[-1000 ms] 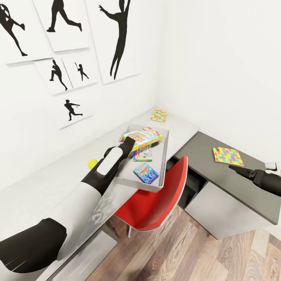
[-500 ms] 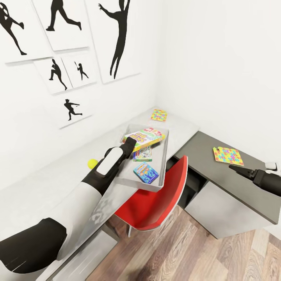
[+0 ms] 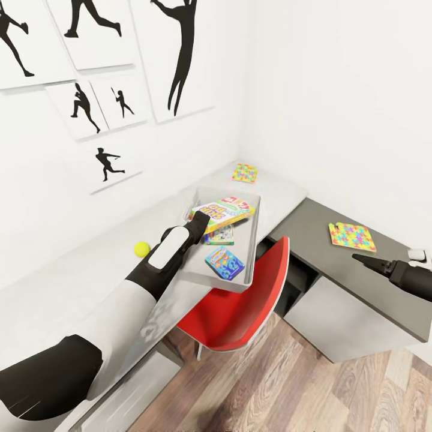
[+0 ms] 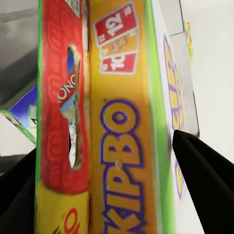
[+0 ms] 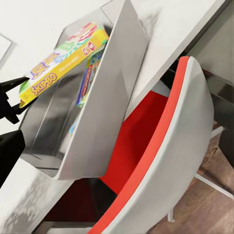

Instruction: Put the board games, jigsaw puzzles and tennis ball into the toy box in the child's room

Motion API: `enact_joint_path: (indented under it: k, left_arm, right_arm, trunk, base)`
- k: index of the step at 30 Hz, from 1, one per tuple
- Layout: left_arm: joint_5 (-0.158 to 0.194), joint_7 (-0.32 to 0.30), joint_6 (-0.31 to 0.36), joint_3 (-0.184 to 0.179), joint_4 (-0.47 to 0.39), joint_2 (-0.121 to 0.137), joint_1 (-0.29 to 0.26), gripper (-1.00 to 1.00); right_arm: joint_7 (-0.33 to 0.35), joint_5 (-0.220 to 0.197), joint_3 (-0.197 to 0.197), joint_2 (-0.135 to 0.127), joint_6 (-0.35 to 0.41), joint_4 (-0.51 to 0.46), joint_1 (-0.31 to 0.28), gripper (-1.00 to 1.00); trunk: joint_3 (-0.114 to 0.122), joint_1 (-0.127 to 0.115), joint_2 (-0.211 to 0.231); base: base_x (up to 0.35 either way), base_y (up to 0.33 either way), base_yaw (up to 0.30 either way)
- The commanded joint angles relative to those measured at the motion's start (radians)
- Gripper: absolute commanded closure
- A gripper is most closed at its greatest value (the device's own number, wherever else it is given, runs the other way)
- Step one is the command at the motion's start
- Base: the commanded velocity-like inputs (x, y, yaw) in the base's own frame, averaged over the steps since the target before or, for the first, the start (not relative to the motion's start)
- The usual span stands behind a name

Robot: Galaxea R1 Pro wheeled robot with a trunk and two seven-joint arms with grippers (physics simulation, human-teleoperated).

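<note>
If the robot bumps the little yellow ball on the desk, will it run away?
Probably. The tennis ball is round and sits loose on the flat table, so a nudge would likely send it rolling. Only the toy box and the left arm are near it, so it might reach the edge.

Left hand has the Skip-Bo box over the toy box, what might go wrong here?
1. The Skip-Bo box sits tilted across the toy box, one end near the far wall; released now, it may rest propped up.
2. The toy box overhangs the table edge above the red chair; pushing down could tip it.
</note>
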Motion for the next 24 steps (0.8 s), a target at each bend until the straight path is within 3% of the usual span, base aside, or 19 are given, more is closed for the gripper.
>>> enact_joint_path:
  k: [1,24]
  left_arm:
    - [0.002,0.006,0.001,-0.001,-0.001,0.001,-0.001,1.0]
    - [0.004,0.007,0.001,-0.002,-0.001,0.005,0.0,1.0]
  right_arm:
    - [0.009,0.008,-0.001,0.0,0.004,0.0,-0.001,-1.0]
    - [0.009,0.007,-0.001,0.0,0.004,0.0,-0.001,-1.0]
  trunk:
    - [-0.003,0.0,-0.002]
    - [-0.04,0.0,-0.002]
  base:
    - [0.0,0.0,0.0]
    - [0.0,0.0,0.0]
